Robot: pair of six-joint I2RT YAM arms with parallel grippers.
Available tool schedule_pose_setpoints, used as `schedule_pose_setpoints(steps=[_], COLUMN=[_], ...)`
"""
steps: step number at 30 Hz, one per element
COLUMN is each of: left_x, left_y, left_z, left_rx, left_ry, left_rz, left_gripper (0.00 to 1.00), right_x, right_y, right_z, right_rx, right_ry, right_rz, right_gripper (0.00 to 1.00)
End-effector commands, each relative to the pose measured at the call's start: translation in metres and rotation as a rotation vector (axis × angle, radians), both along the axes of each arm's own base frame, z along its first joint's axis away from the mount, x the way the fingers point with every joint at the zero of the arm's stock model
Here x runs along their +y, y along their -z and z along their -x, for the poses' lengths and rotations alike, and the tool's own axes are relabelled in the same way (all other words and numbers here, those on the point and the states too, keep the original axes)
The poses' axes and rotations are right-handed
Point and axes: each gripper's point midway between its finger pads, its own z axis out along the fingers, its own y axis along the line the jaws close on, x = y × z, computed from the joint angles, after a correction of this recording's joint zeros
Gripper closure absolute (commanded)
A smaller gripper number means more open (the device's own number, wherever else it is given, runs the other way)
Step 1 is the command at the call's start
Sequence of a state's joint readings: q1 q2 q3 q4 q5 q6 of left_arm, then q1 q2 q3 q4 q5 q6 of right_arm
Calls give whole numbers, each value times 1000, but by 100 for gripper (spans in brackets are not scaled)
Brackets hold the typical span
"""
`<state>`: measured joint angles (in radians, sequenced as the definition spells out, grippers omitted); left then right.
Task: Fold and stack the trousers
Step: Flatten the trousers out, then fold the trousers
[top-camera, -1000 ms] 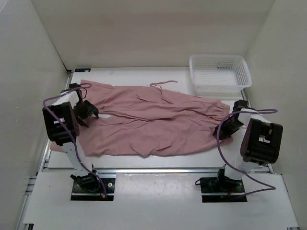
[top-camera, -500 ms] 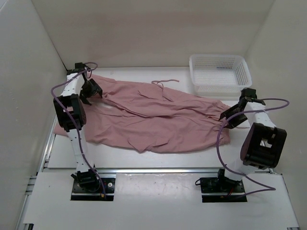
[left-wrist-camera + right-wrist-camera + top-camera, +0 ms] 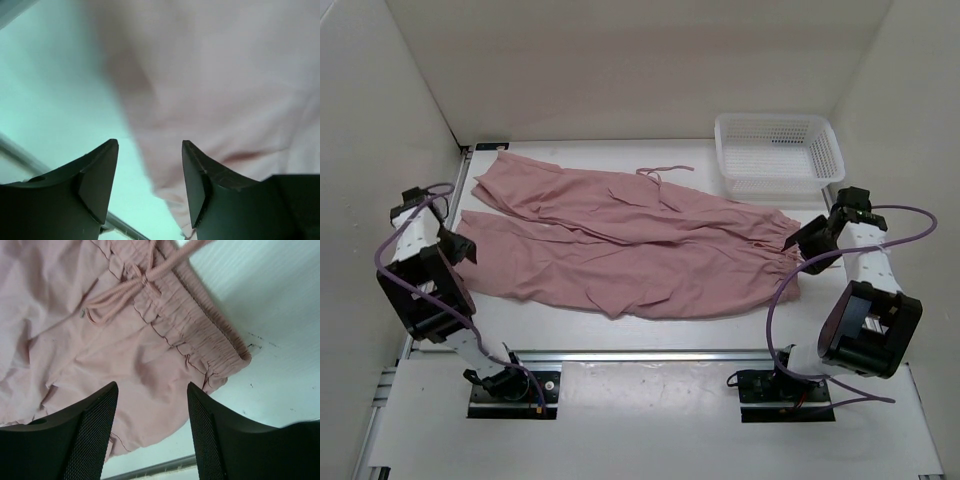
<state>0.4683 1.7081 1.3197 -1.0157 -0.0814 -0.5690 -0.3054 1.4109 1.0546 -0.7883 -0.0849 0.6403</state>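
No readable text, labels, brands, numbers or signs in any view.

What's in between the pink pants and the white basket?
Only a thin strip of bare white table, which shows in the top view. The basket sits just behind the waistband end of the trousers.

Black-and-white arms, purple cables (image 3: pixel 905 209)
Left arm (image 3: pixel 418 288) and right arm (image 3: pixel 870 315): white links, black joint housings; right fingers (image 3: pixel 87 440) seemingly mesh-textured.
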Motion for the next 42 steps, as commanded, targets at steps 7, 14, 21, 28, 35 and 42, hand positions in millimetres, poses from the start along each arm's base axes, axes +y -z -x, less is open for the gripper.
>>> schedule_pose_setpoints(steps=[7,14,21,28,35,42], left_x=[18,30,47,50,39,28], left_y=[49,53,56,64,77,68], left_z=[24,26,25,20,1,-6], left_rx=[105,137,197,229,173,131], left_ry=[-81,-95,-93,-63,6,40], left_rz=[-17,-53,-113,-111,-19,-2], left_gripper=[33,40,49,49,46,90], right_x=[20,26,24,24,22,23], right_y=[-7,-2,-12,-22,-31,-29], right_z=[5,21,29,28,28,33], right_rx=[-26,4,-22,-42,-68,-67], right_ry=[-99,-109,-104,-104,-80,-80], right_rz=[-86,-104,-78,-71,-67,-68], right_gripper=[29,16,15,15,15,15])
